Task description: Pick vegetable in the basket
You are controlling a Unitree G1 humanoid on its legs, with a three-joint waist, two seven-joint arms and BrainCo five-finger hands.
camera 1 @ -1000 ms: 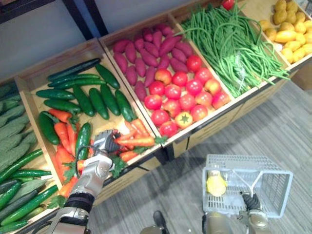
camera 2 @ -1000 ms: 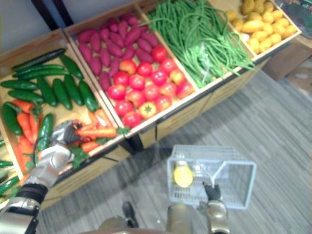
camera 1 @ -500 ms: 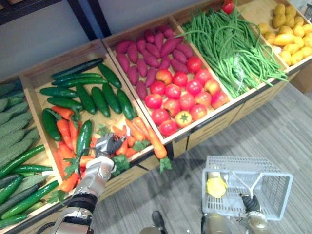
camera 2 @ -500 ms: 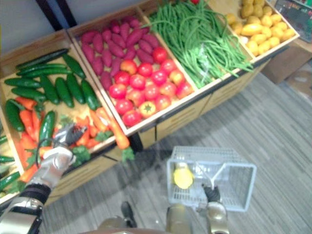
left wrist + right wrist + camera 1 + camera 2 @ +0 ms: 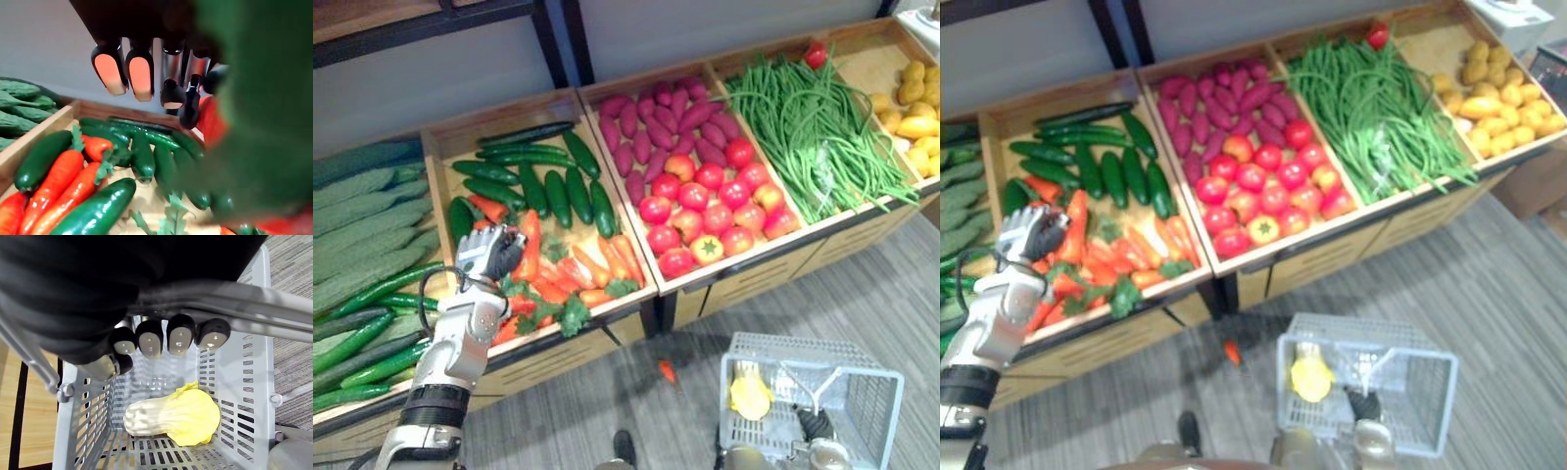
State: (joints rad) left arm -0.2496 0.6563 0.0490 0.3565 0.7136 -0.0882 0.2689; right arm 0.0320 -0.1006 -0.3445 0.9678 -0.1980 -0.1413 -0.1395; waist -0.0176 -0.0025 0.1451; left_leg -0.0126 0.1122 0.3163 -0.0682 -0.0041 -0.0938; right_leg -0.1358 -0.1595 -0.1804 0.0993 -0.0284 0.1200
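Orange carrot [image 5: 530,240] stands on end right against the left robot hand [image 5: 487,257], whose dark-tipped fingers [image 5: 139,73] are curled in and pinching it, with a blur of green leaves hard up by the wrist camera. That hand hangs over the wooden bin [image 5: 499,116], above the heap of loose orange carrots [image 5: 578,274], and just behind them lie the dark green cucumbers [image 5: 543,186]. One small orange carrot piece [image 5: 666,371] lies on the grey striped floor [image 5: 568,421], between the bin front and the grey plastic basket [image 5: 862,357]. Down at the lower right, the right robot hand [image 5: 149,340] has its fingers wrapped round the basket's grey wire handle [image 5: 274,303], and the basket hangs from it above the floor. Inside the basket lies a pale yellow cabbage [image 5: 171,413], resting on the slotted bottom near one wall. Further along the stand sit purple sweet potatoes [image 5: 656,122], red tomatoes [image 5: 710,206], long green beans [image 5: 813,127] and yellow potatoes [image 5: 911,98], the first two sharing one compartment.
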